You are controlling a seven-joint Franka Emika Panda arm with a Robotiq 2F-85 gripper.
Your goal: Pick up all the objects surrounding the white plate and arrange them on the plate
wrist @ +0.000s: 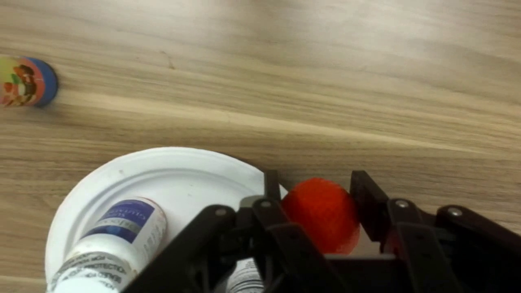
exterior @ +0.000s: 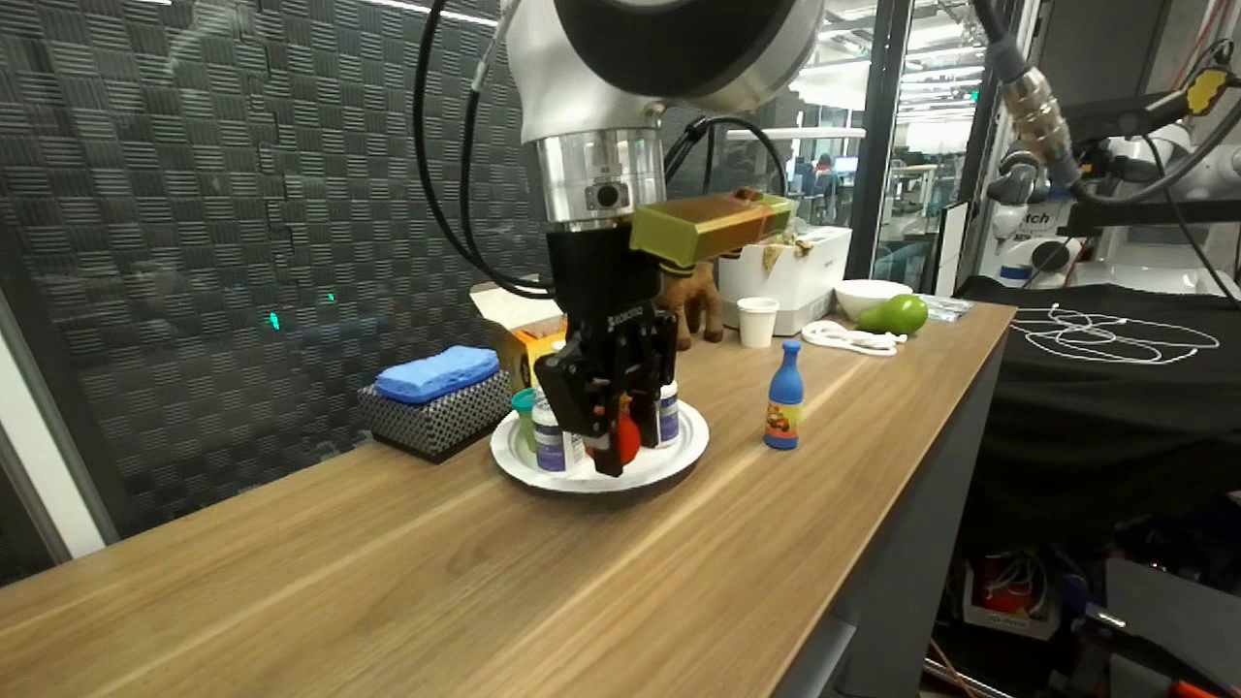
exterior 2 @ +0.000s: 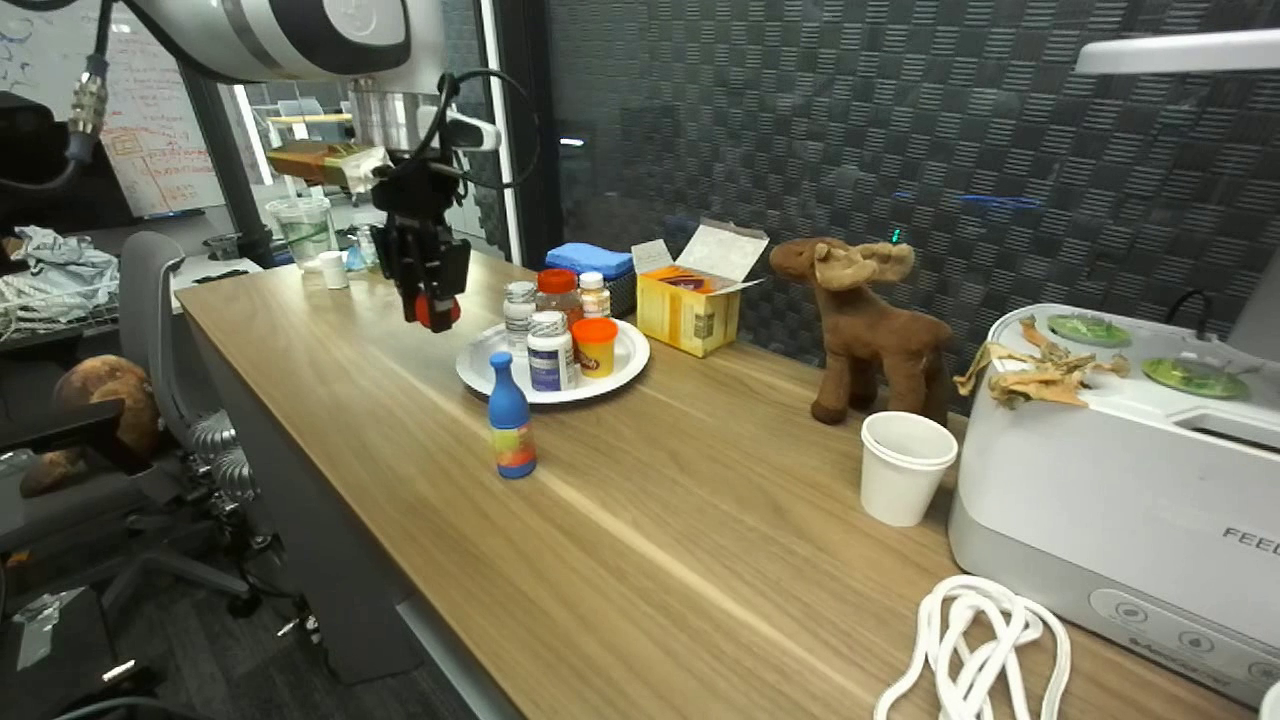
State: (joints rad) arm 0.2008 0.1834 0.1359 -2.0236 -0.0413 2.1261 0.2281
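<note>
A red ball (exterior 2: 437, 313) sits between the fingers of my gripper (wrist: 317, 179), which is shut on it. In the wrist view the ball hangs by the rim of the white plate (wrist: 179, 158); in an exterior view it is lifted above the table. On the plate (exterior 2: 470, 368) stand white pill bottles (exterior 2: 550, 355), a red-capped jar (exterior 2: 557, 292), a small white-capped bottle (exterior 2: 595, 298) and an orange-lidded tub (exterior 2: 595, 352). A green-lidded tub (exterior: 525, 419) shows on it too. Off the plate, a blue bottle (exterior: 783, 402) stands upright on the table; my gripper is apart from it.
Behind the plate are an open yellow box (exterior 2: 688, 315) and a patterned box (exterior: 436, 417) topped by a blue cloth (exterior: 438, 373). A brown toy animal (exterior 2: 875, 330), white cups (exterior 2: 905, 470), a white cord (exterior 2: 975, 640) and a white appliance (exterior 2: 1130, 480) stand farther along the table.
</note>
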